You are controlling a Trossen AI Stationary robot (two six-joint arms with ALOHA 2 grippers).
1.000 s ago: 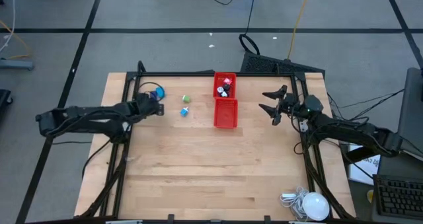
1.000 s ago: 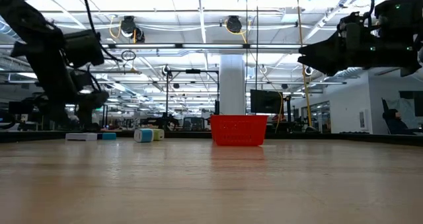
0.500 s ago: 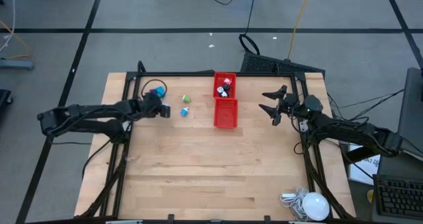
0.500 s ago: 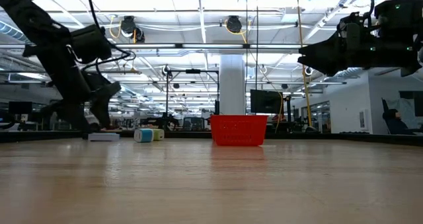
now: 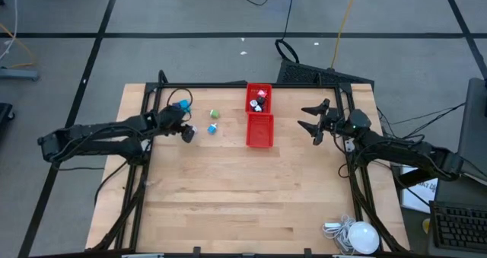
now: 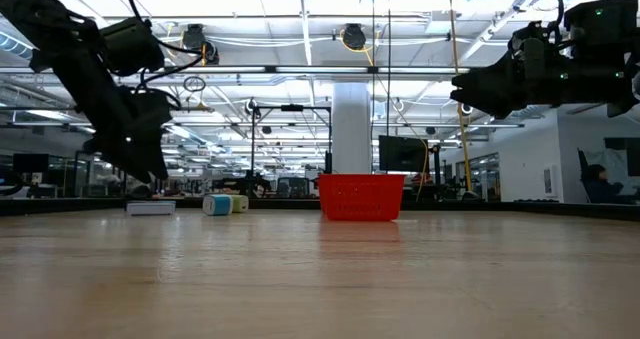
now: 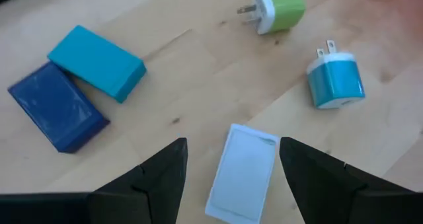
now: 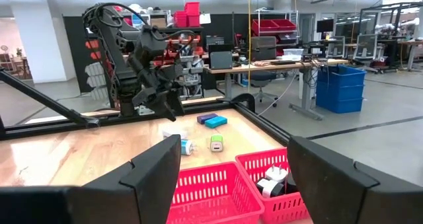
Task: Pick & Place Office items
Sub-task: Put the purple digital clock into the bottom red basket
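My left gripper is open and hangs above a pale blue flat piece that lies flat on the wood; its fingers stand to either side without touching it. Nearby lie a cyan block, a dark blue block, a green plug and a blue plug. The red tray holds black, white and red pieces in its far compartment. My right gripper is open, raised to the right of the tray.
A white round lamp-like thing with a cord sits at the table's near right corner. A black frame rail runs along the far edge and down both sides. Bare wood stretches across the near half of the table.
My left gripper has moved a little toward the table's right edge, low over the wood, and then risen. The pale blue piece lies on the table below it. My right arm has kept still.
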